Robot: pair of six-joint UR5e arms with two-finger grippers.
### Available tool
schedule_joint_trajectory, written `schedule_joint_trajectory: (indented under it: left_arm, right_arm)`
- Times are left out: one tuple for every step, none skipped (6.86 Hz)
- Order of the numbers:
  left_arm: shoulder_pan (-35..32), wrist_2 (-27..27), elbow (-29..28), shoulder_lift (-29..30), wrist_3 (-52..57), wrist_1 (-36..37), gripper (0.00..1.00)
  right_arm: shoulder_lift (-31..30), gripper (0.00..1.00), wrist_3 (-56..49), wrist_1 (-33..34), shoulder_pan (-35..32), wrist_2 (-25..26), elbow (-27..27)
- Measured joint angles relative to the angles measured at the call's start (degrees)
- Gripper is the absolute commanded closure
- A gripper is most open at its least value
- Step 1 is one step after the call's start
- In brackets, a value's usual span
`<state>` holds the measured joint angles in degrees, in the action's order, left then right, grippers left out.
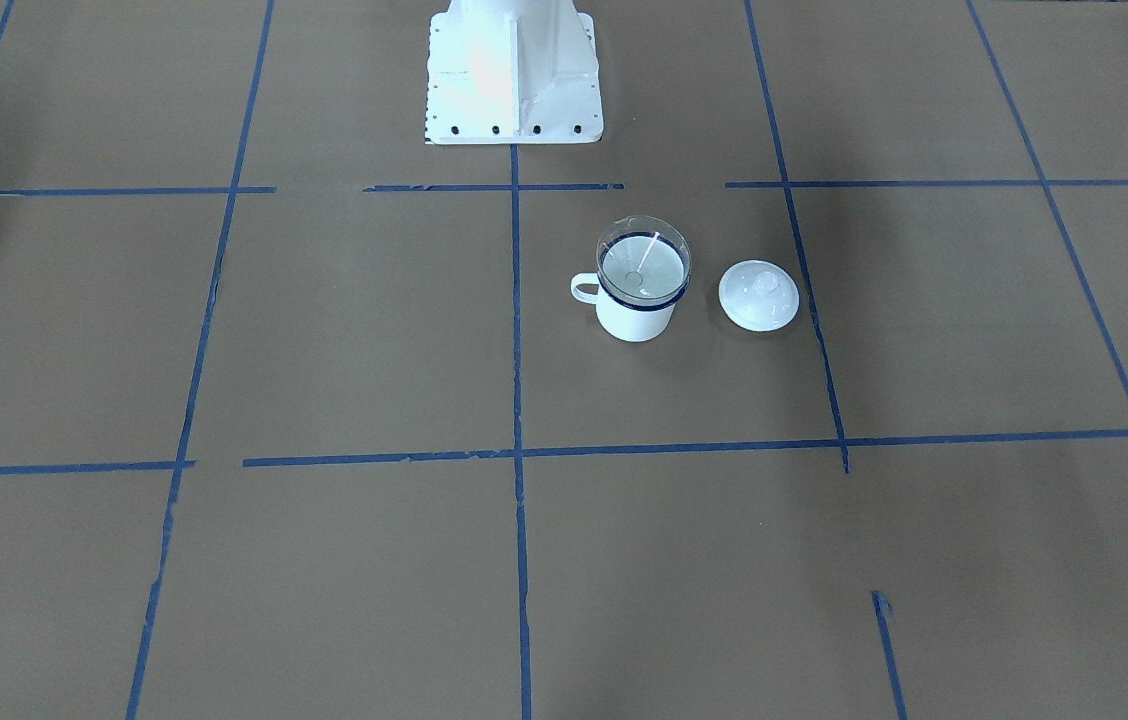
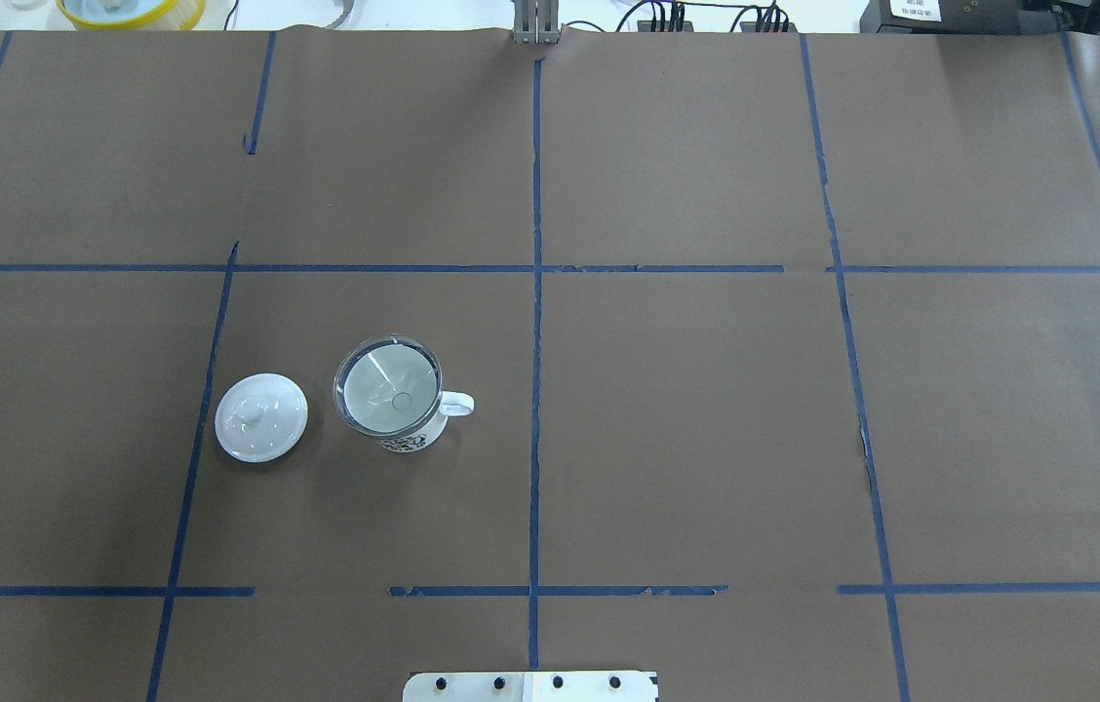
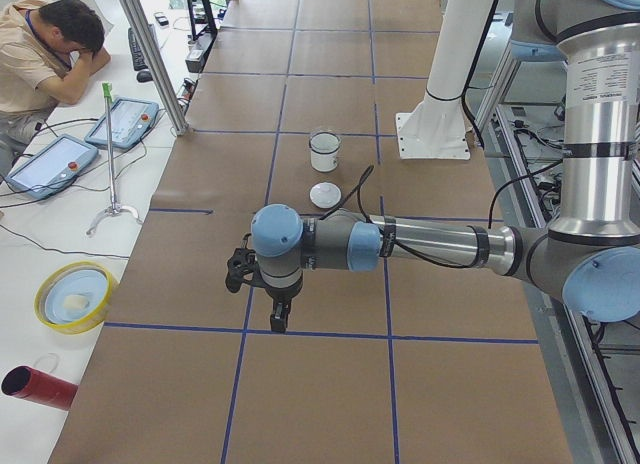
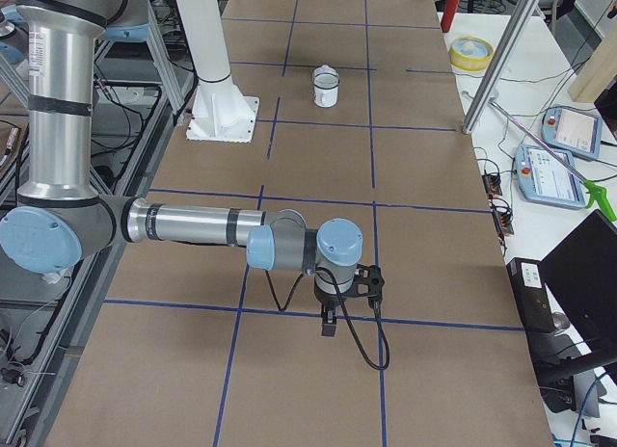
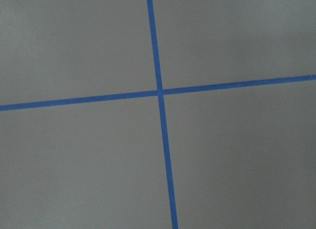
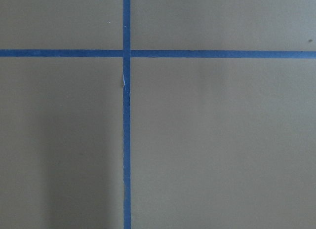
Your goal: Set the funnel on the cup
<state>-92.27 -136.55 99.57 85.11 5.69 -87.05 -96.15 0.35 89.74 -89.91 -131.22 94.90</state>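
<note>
The clear funnel (image 1: 644, 262) sits mouth up in the white enamel cup (image 1: 636, 322), its spout down inside the dark blue rim. The overhead view shows the funnel (image 2: 386, 386) on the cup (image 2: 412, 441) left of the centre tape line. Both show small in the side views, the cup (image 3: 324, 152) and the cup (image 4: 327, 89). My left gripper (image 3: 279, 319) hangs over the table far from the cup. My right gripper (image 4: 330, 324) hangs over the other end. I cannot tell whether either is open or shut. Both wrist views show only brown paper and blue tape.
A round white knobbed lid (image 1: 759, 295) lies beside the cup on the handle's opposite side; it also shows in the overhead view (image 2: 261, 416). The white robot base (image 1: 514, 75) stands behind the cup. A person (image 3: 45, 54) sits at a side table with tablets.
</note>
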Motion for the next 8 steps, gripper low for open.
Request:
schedule_joint_trajectory:
  left_arm:
    - [-0.04,0.16,0.14,-0.79,0.05,-0.3,0.0]
    - [-0.01,0.59,-0.09,-1.11,0.02,-0.3,0.0]
    - [0.06,2.01,-0.39,-1.16,-0.07,-0.33,0.0]
    - [0.11,3.68,-0.28,-1.03,-0.11,-0.5,0.0]
    - [0.17,4.28,-0.03,-0.75,-0.06,-0.8,0.0]
    - [0.21,3.4,0.48,-0.45,-0.05,-0.91,0.0]
    - [0.23,0.5,0.95,-0.44,-0.04,-0.85,0.0]
    - [0.27,-2.21,0.86,-0.55,0.02,-0.76,0.0]
  right_arm:
    - [0.0,0.0,0.0,0.0,0.0,0.0,-0.02]
    - [0.0,0.0,0.0,0.0,0.0,0.0,-0.01]
    - [0.0,0.0,0.0,0.0,0.0,0.0,0.0]
    - [0.0,0.0,0.0,0.0,0.0,0.0,0.01]
    - [0.0,0.0,0.0,0.0,0.0,0.0,0.01]
    - [0.0,0.0,0.0,0.0,0.0,0.0,0.02]
    - [0.0,0.0,0.0,0.0,0.0,0.0,0.01]
    - [0.0,0.0,0.0,0.0,0.0,0.0,-0.01]
